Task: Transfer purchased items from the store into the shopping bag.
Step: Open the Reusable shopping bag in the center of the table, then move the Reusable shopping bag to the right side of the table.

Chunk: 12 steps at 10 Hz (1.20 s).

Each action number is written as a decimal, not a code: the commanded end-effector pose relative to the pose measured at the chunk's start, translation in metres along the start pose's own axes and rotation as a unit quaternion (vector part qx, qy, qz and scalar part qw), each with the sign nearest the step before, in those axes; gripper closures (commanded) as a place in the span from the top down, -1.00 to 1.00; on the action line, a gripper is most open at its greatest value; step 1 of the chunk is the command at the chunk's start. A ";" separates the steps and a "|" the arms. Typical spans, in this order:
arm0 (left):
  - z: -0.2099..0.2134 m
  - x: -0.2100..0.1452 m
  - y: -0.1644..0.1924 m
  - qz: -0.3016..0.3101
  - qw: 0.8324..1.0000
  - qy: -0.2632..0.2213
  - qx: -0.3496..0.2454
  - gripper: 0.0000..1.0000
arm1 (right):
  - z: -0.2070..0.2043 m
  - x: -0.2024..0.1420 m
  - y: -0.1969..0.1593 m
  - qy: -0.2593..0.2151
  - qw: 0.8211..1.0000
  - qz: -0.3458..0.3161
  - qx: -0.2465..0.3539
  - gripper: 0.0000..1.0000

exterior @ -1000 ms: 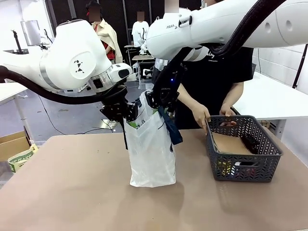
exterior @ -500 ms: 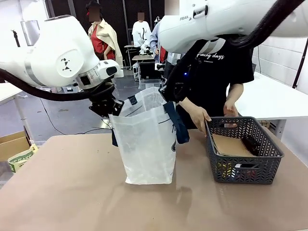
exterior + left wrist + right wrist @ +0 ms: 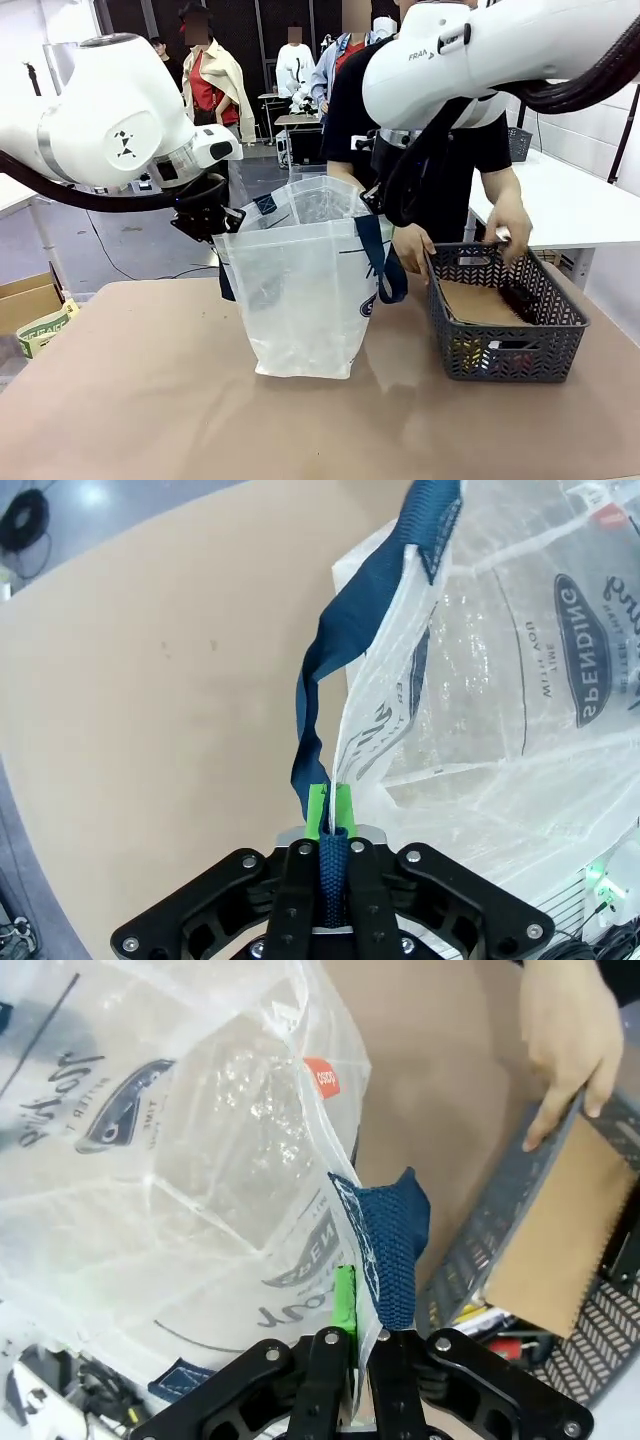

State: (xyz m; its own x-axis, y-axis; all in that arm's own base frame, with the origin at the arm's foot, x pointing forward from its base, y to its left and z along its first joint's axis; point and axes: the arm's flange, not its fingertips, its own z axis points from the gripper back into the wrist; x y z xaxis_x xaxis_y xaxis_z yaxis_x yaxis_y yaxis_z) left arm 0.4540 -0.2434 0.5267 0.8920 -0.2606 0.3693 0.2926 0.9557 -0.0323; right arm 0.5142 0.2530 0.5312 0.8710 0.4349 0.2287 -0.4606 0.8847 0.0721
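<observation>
Stretching the mouth of the shopping bag (image 3: 300,300) wide, the left gripper (image 3: 330,805) is closed on the left navy strap (image 3: 318,680), and the right gripper (image 3: 350,1290) pinches the right strap (image 3: 390,1240) together with the bag's rim. The bag stands in the middle of the table (image 3: 140,400). The grey basket (image 3: 500,352) is just right of it, with a brown spiral notebook inside and the person's hands (image 3: 412,245) at its far rim.
</observation>
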 end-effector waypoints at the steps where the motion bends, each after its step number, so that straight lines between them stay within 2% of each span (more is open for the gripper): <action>1: -0.009 -0.006 -0.007 -0.003 1.000 0.003 0.021 -1.00 | 0.000 -0.019 -0.007 -0.010 1.000 0.013 -0.006 -1.00; 5: -0.035 0.010 -0.012 -0.022 0.997 0.055 0.047 -1.00 | -0.005 -0.032 -0.021 0.005 1.000 0.004 0.007 -1.00; 6: -0.022 -0.005 -0.010 -0.016 0.999 0.025 0.014 -1.00 | 0.001 -0.017 -0.005 0.001 1.000 0.002 -0.005 -1.00; 12: -0.022 -0.005 -0.010 -0.016 0.999 0.025 0.014 -1.00 | 0.001 -0.017 -0.005 0.001 1.000 0.002 -0.005 -1.00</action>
State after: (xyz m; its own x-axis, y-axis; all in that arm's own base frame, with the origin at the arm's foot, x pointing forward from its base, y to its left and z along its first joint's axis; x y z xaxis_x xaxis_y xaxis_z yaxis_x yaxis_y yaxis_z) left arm 0.4577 -0.2593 0.5064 0.8965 -0.3079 0.3184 0.3201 0.9473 0.0149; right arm 0.4993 0.2432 0.5274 0.8696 0.4388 0.2263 -0.4634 0.8836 0.0675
